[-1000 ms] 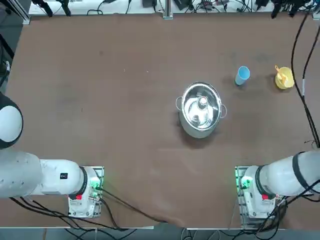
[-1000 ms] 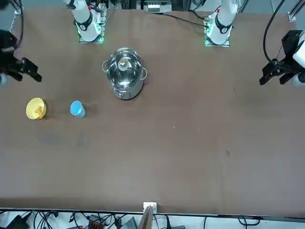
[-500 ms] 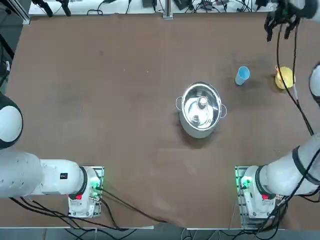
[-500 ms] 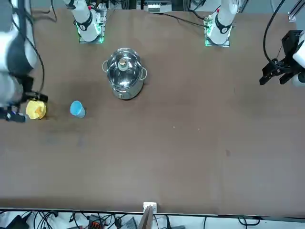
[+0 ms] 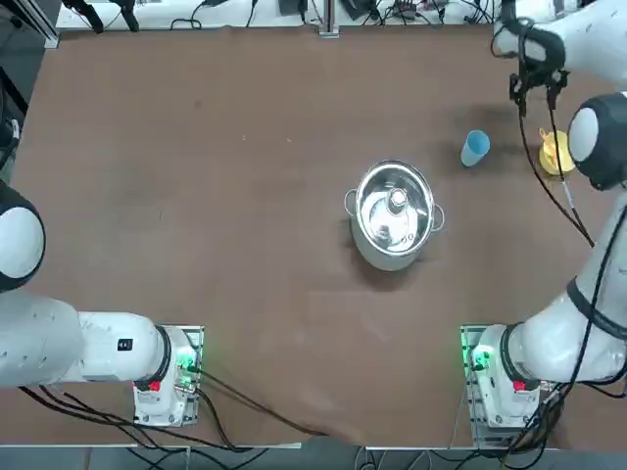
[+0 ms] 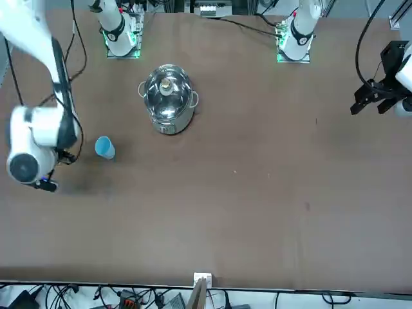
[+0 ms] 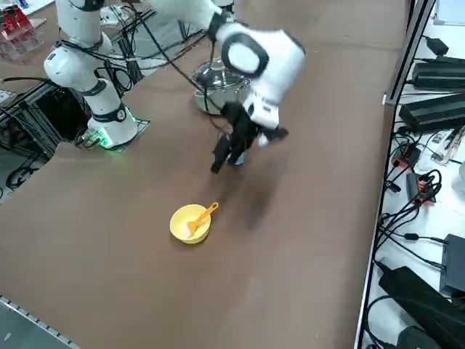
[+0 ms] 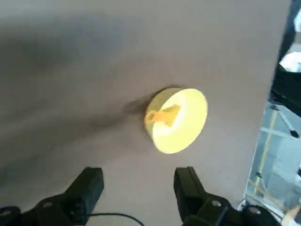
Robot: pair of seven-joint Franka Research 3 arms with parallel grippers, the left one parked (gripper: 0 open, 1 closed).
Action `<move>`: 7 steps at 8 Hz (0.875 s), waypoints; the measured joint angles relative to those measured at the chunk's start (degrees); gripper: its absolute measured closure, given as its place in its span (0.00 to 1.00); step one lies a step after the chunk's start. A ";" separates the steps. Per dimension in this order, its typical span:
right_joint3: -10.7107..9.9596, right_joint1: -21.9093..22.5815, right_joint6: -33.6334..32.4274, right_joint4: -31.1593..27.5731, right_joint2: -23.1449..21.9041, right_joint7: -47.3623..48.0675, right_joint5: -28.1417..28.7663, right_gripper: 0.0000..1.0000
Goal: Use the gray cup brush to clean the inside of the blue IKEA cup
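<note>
So the right arm's bent and reaching out over the table, and its right gripper (image 8: 138,181) is hanging above it. Both 2 fingers are spread wide apart, nothing between them.

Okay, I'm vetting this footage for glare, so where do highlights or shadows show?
Top view: bright glare on the pot's lid; right side view: soft shadow on the table below the gripper; right wrist view: shadow beside the yellow bowl.

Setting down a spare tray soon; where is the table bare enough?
Bare: the stretch between the steel pot and the parked left arm. Crowded: around the blue cup and yellow bowl, where the right gripper hovers, jaws open.
</note>
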 joint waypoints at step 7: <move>-0.18 -2.26 5.45 0.59 8.59 19.40 -8.07 0.35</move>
